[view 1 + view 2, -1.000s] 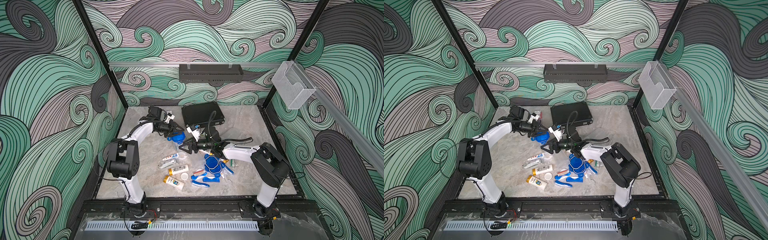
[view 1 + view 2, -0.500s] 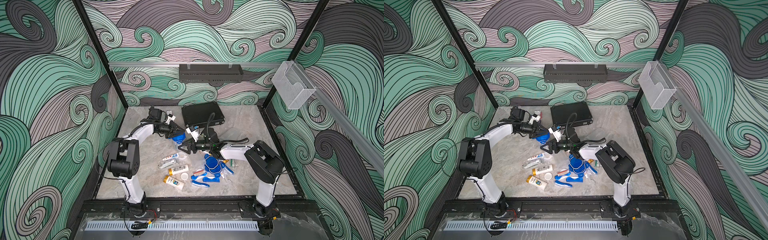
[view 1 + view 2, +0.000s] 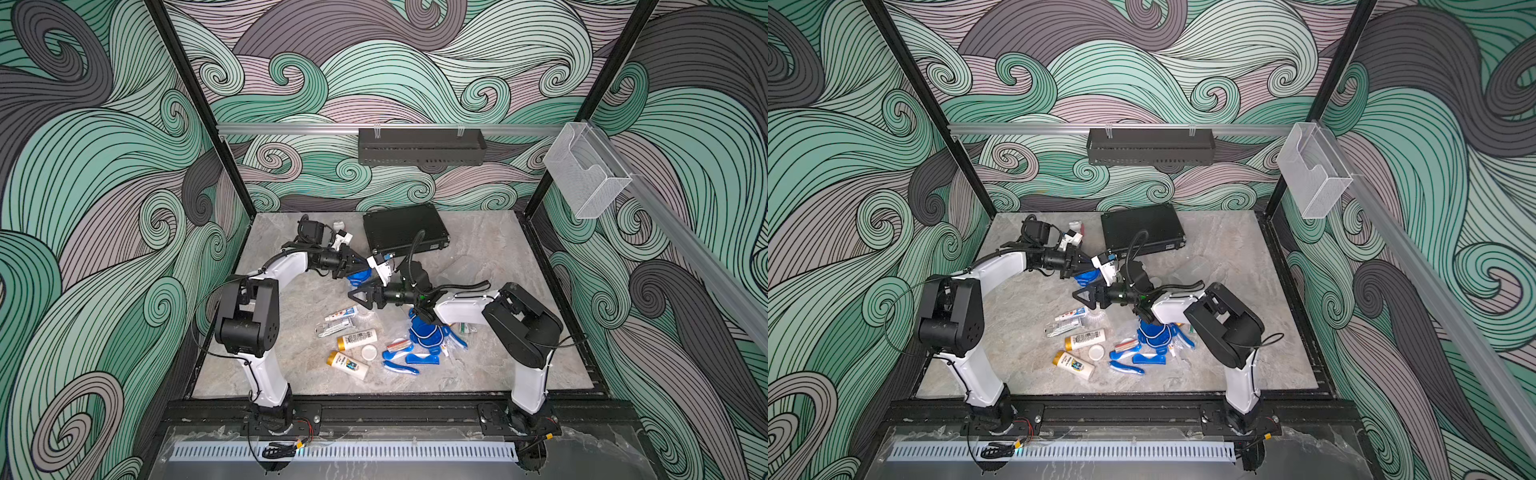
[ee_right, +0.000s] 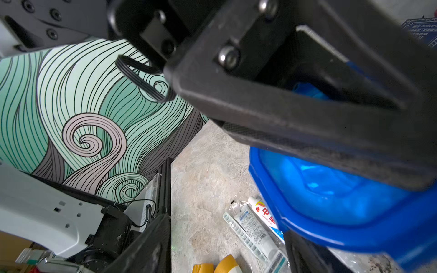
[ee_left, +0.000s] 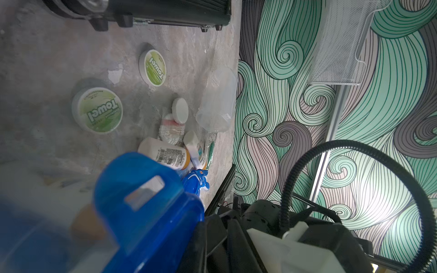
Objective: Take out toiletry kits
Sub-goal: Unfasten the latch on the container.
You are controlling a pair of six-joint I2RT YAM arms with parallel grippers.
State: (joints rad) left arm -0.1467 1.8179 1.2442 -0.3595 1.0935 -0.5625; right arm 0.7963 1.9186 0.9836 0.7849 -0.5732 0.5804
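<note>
The left gripper [image 3: 355,268] clamps a blue lid [image 3: 360,276] near the black case [image 3: 403,226] — the right gripper [image 3: 358,296] just beside it, jaws apart.

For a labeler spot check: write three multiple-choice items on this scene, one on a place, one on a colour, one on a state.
1. Where is the briefcase? A: front edge. B: on the shelf. C: back of the table.
2. What colour are the big lids? A: blue. B: red. C: yellow.
3. How are the two front bottles? A: upright. B: on their sides. C: stacked.
Key: 1 C, it lies at the far edge. 2 A, every big lid seen is blue. 3 B, both lie flat.
</note>
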